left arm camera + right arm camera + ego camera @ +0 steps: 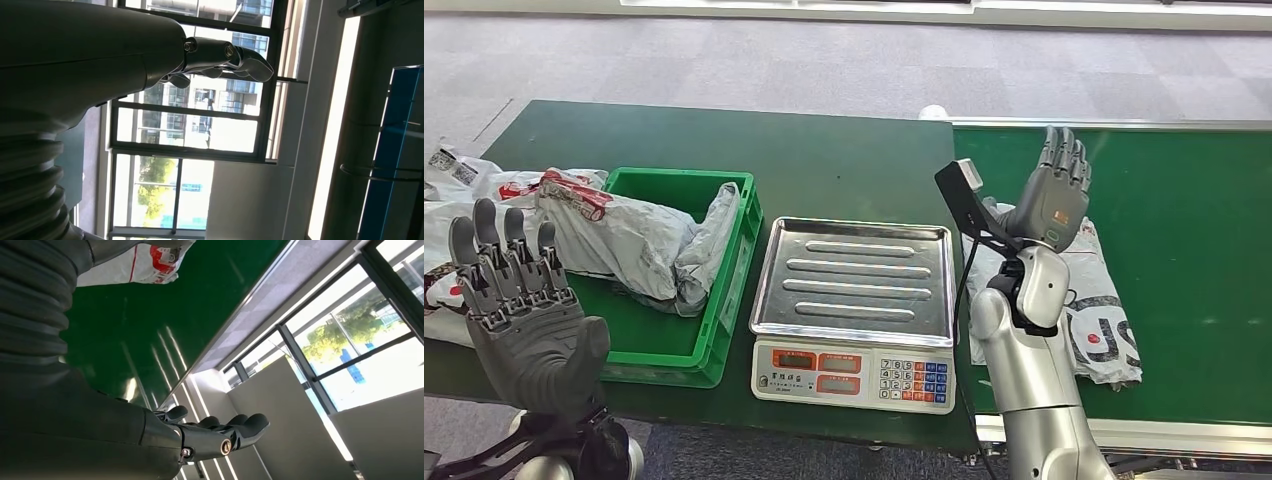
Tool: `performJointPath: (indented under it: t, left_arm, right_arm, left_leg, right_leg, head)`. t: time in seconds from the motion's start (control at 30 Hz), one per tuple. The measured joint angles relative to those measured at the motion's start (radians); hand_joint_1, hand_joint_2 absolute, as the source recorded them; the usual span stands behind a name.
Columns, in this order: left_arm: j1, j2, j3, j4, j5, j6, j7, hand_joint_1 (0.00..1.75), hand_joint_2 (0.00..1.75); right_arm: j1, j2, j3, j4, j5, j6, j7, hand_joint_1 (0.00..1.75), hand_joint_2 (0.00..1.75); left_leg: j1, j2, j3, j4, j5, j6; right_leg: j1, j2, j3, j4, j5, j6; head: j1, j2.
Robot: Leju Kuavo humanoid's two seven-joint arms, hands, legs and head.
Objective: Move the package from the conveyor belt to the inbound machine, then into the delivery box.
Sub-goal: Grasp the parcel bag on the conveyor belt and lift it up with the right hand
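A grey-white plastic package [1096,318] with red and black print lies flat on the green conveyor belt [1184,240], partly hidden behind my right forearm; its edge [145,262] also appears in the right wrist view. My right hand [1054,190] is raised above the package's far end, fingers straight and apart, holding nothing; the same hand [215,432] points up toward the windows. The inbound machine, a scale with a steel tray [856,270] and keypad, stands empty at centre. The green delivery box [692,345] holds a crumpled grey package [649,240]. My left hand [519,310] is upright at the near left, fingers spread and empty.
More white packages [474,190] lie on the dark green table [824,160] left of the box. A black camera bracket [964,195] sticks out from my right wrist. Grey carpet floor runs beyond the table. The left wrist view shows my left hand [225,57] against windows.
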Motion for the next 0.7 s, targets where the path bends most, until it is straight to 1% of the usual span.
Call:
performJointPath:
  t: [0.07, 0.13, 0.17, 0.27, 0.33, 0.4, 0.47, 0.53, 0.6, 0.7]
  left_arm:
    - [0.0, 0.0, 0.0, 0.0, 0.003, 0.001, 0.0, 0.0, 1.75]
    - [-0.001, 0.0, 0.0, 0.0, 0.009, 0.008, 0.0, 0.0, 1.75]
    - [-0.001, 0.0, 0.0, 0.001, 0.013, 0.012, 0.0, 0.0, 1.75]
    - [-0.006, 0.002, 0.0, 0.003, 0.022, 0.018, 0.0, 0.0, 1.75]
    - [-0.014, 0.004, 0.0, 0.007, 0.026, 0.019, 0.003, 0.0, 1.75]
    - [-0.026, 0.005, 0.0, 0.011, 0.03, 0.025, 0.008, 0.0, 1.75]
    - [-0.038, 0.007, 0.0, 0.016, 0.032, 0.031, 0.011, 0.0, 1.75]
    - [-0.047, 0.01, 0.0, 0.021, 0.033, 0.033, 0.012, 0.0, 1.75]
    - [-0.054, 0.012, 0.0, 0.026, 0.034, 0.033, 0.012, 0.0, 1.75]
    - [-0.059, 0.014, 0.0, 0.033, 0.035, 0.033, 0.012, 0.0, 1.75]
  right_arm:
    - [-0.015, -0.016, 0.001, 0.022, 0.017, 0.011, 0.054, 0.0, 1.75]
    - [-0.061, -0.058, 0.003, 0.088, 0.037, 0.004, 0.144, 0.0, 1.75]
    - [-0.093, -0.086, 0.004, 0.142, 0.043, -0.015, 0.177, 0.0, 1.75]
    - [-0.2, -0.171, 0.004, 0.327, 0.049, -0.071, 0.223, 0.0, 1.75]
    - [-0.261, -0.215, 0.004, 0.442, 0.048, -0.068, 0.242, 0.0, 1.75]
    - [-0.309, -0.245, 0.003, 0.541, 0.023, -0.009, 0.243, 0.0, 1.75]
    - [-0.344, -0.263, -0.007, 0.621, -0.029, 0.092, 0.212, 0.0, 1.75]
    - [-0.361, -0.271, -0.026, 0.676, -0.07, 0.169, 0.177, 0.0, 1.75]
    - [-0.369, -0.274, -0.039, 0.714, -0.086, 0.194, 0.161, 0.0, 1.75]
    - [-0.383, -0.278, -0.052, 0.755, -0.09, 0.202, 0.157, 0.0, 1.75]
  left_leg:
    - [0.0, 0.0, 0.0, 0.0, 0.0, 0.0]
    - [0.0, -0.001, -0.001, 0.0, 0.0, 0.001]
    - [0.0, -0.001, -0.001, 0.0, 0.001, 0.002]
    - [-0.001, -0.003, -0.001, 0.001, 0.002, 0.003]
    - [-0.002, -0.003, -0.001, 0.001, 0.002, 0.004]
    - [-0.002, -0.003, -0.001, 0.002, 0.002, 0.004]
    - [-0.002, -0.003, -0.001, 0.002, 0.002, 0.004]
    - [-0.002, -0.003, -0.001, 0.002, 0.002, 0.004]
    - [-0.002, -0.003, -0.001, 0.002, 0.002, 0.004]
    - [-0.002, -0.003, -0.001, 0.002, 0.002, 0.004]
  right_leg:
    - [0.0, 0.0, 0.0, 0.0, 0.0, 0.0]
    - [-0.001, -0.002, 0.0, 0.0, 0.0, 0.001]
    - [-0.002, -0.003, 0.001, 0.0, 0.001, 0.001]
    - [-0.004, -0.004, 0.001, 0.0, 0.003, 0.004]
    - [-0.005, -0.004, 0.001, 0.0, 0.003, 0.005]
    - [-0.005, -0.004, 0.001, 0.0, 0.003, 0.005]
    - [-0.005, -0.004, 0.001, 0.0, 0.003, 0.005]
    - [-0.005, -0.003, 0.001, 0.0, 0.003, 0.005]
    - [-0.005, -0.003, 0.001, 0.0, 0.003, 0.005]
    - [-0.004, -0.002, 0.0, 0.0, 0.003, 0.005]
  head:
    - [0.0, 0.0]
    - [0.0, 0.0]
    - [0.0, 0.0]
    - [0.0, 0.0]
    - [0.0, 0.0]
    - [0.0, 0.0]
    - [0.0, 0.0]
    - [0.0, 0.0]
    - [0.0, 0.0]
    - [0.0, 0.0]
